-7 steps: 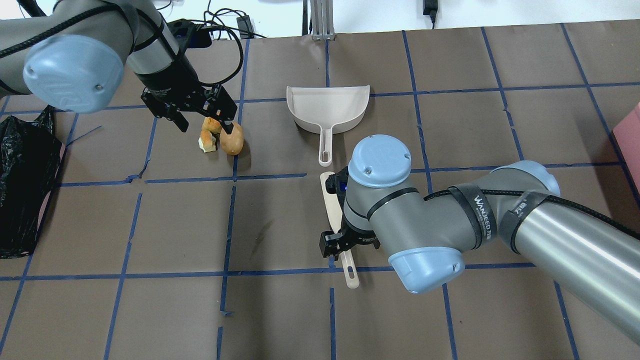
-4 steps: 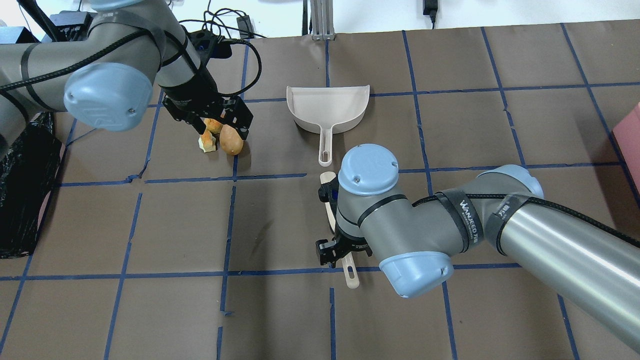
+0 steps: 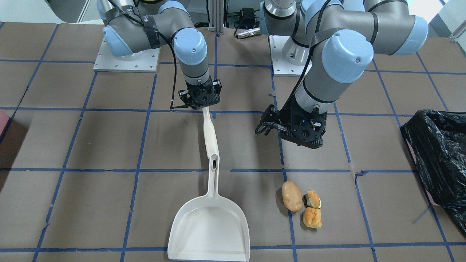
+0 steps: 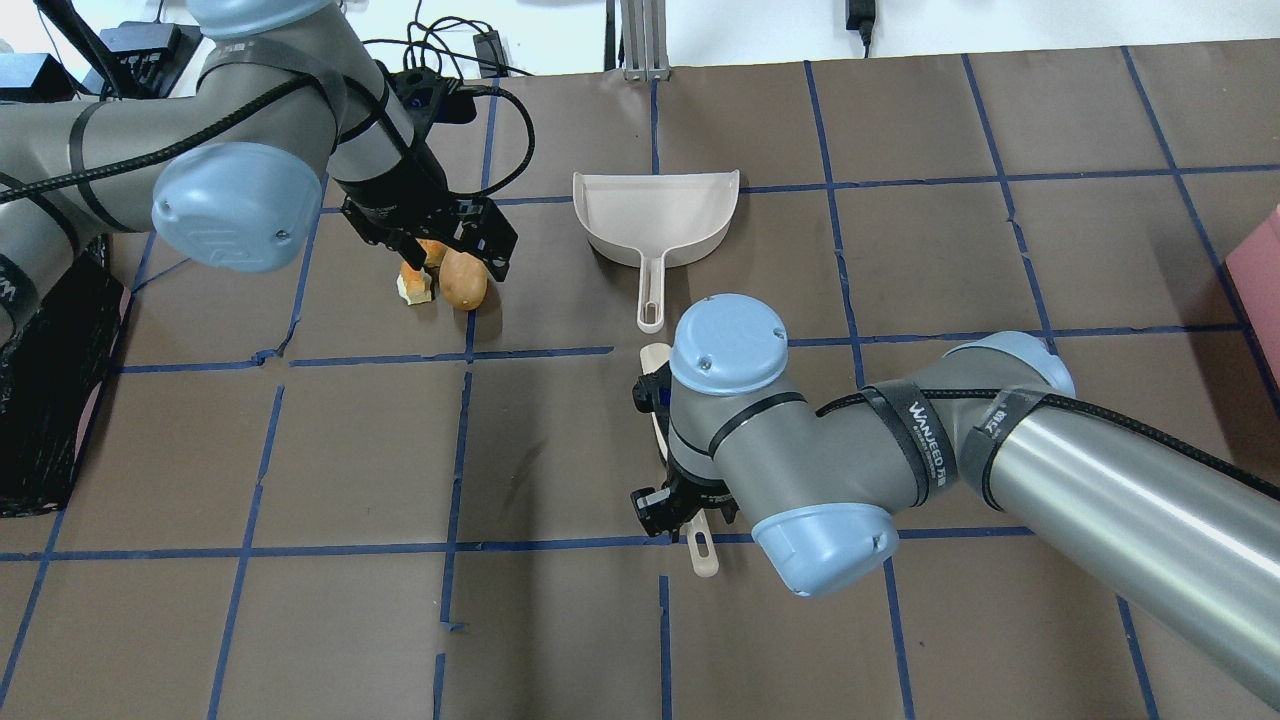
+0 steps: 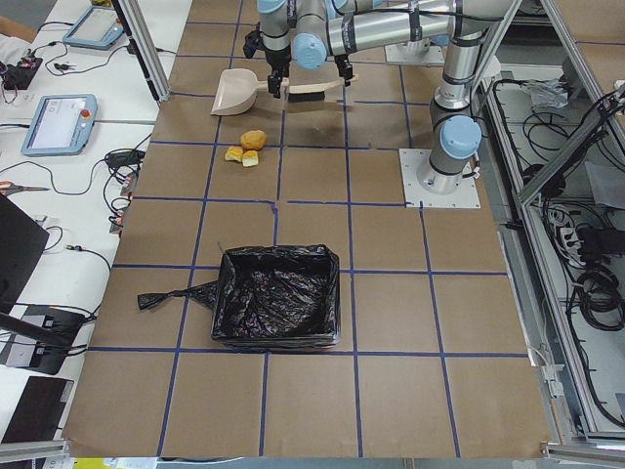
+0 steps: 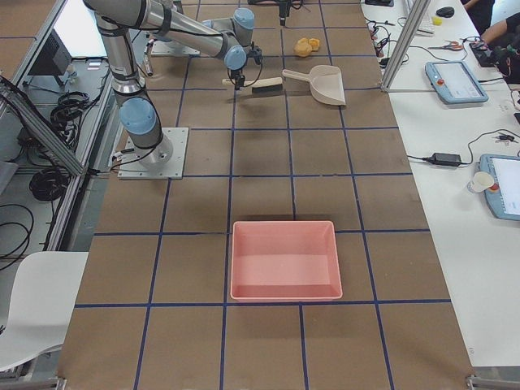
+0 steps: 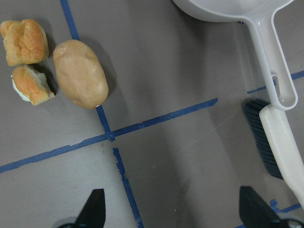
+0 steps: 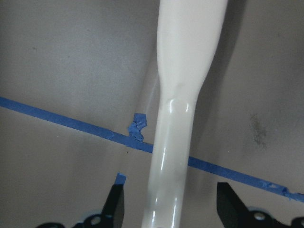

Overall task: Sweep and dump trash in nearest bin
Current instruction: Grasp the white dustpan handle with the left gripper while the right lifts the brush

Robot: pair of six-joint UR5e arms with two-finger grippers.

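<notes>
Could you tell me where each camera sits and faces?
Front-facing: across the table, facing both arms.
Overhead: behind the robot, looking down; both arms.
Exterior left: table end near the bin; arms far.
Exterior right: opposite end; arms far.
Left wrist: down on the trash; fingertips.
Right wrist: down on the brush; fingertips.
Both wrists share the brush.

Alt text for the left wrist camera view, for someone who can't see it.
A tan oval potato-like lump and two golden-brown bread chunks lie upper left on a brown table; a cream plastic dustpan and cream dark-bristled brush lie right.
</notes>
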